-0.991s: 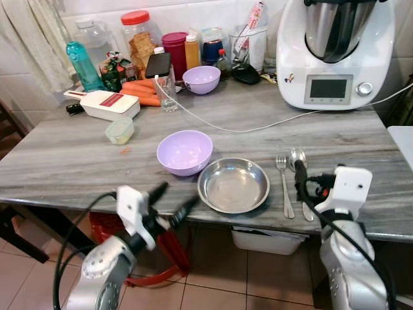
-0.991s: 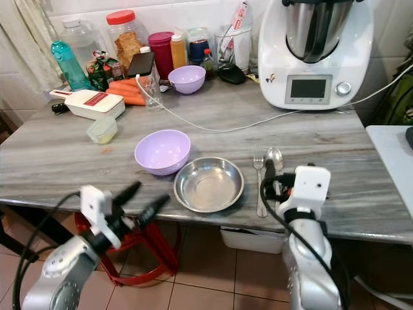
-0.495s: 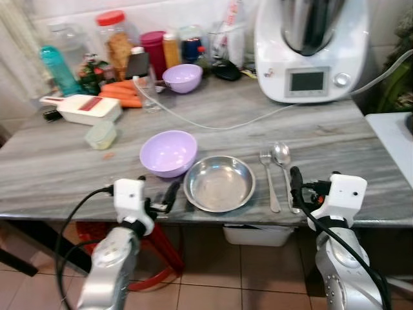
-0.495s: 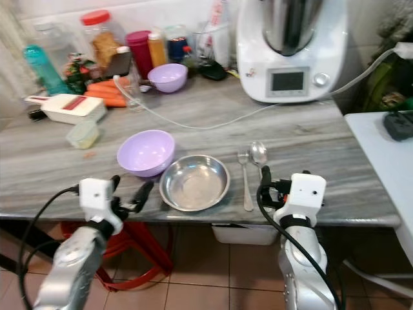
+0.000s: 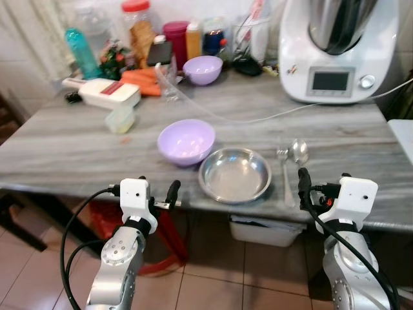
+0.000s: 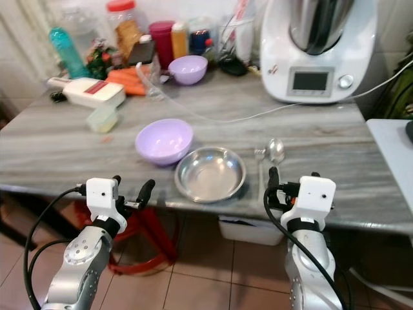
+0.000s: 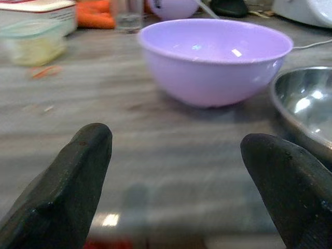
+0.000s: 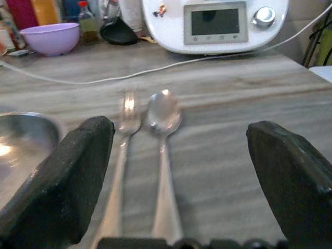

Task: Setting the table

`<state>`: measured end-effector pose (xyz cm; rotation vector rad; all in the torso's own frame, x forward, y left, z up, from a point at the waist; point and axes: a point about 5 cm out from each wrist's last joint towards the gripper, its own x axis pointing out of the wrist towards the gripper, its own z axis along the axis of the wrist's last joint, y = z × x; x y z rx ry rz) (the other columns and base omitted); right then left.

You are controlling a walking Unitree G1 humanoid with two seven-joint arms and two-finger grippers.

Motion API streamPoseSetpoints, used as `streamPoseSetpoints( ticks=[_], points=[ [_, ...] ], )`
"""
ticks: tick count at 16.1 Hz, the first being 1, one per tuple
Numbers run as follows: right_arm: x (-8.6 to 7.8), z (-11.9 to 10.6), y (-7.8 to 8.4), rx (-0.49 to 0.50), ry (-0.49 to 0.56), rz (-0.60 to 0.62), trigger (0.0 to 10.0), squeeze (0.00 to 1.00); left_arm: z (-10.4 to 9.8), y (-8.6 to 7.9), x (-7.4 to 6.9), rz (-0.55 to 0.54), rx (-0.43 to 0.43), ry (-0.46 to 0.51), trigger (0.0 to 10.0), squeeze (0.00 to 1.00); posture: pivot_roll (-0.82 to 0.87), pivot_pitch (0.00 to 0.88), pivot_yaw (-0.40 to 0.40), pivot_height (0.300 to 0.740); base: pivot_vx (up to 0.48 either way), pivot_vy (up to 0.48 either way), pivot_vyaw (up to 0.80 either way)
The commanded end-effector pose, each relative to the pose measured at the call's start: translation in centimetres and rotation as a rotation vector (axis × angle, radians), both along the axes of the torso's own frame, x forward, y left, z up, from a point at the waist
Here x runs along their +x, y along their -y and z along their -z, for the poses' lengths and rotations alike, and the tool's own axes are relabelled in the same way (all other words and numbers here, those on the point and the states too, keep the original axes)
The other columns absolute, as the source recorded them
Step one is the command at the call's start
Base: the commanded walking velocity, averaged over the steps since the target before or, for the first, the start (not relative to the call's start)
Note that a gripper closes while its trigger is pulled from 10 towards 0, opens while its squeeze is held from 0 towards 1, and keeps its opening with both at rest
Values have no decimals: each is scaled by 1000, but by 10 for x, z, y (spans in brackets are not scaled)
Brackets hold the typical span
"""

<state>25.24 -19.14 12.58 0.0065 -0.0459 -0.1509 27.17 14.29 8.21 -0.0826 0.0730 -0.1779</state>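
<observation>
Left eye view: both empty pincers, left pincer (image 5: 165,196) and right pincer (image 5: 302,187), fingers spread, hover at the front counter (image 5: 64,148) edge, leaving the steel plate (image 5: 235,175) beside the lilac bowl (image 5: 186,141), fork (image 5: 284,174) and spoon (image 5: 299,152) just right, so the setting looks complete.

Steel plate (image 5: 235,175) beside purple bowl (image 5: 186,141)

Grey table (image 5: 77,145), lilac bowl (image 5: 186,141), steel dish (image 5: 235,175), fork (image 8: 122,136), spoon (image 8: 164,124)
</observation>
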Motion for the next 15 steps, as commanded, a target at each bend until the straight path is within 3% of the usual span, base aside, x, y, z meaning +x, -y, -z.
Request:
streamPoseSetpoints(
  ticks=[1,15],
  points=[
    [1,-4,-3,-2,22,1,10000,0,0,-7,0,-26,18,2,10000,0,-90,0,110,740,-289,0,0],
    [0,-2,1,17,20,45,10000,0,-1,-8,0,21,40,-3,10000,0,-94,0,150,740,-301,0,0]
  ],
)
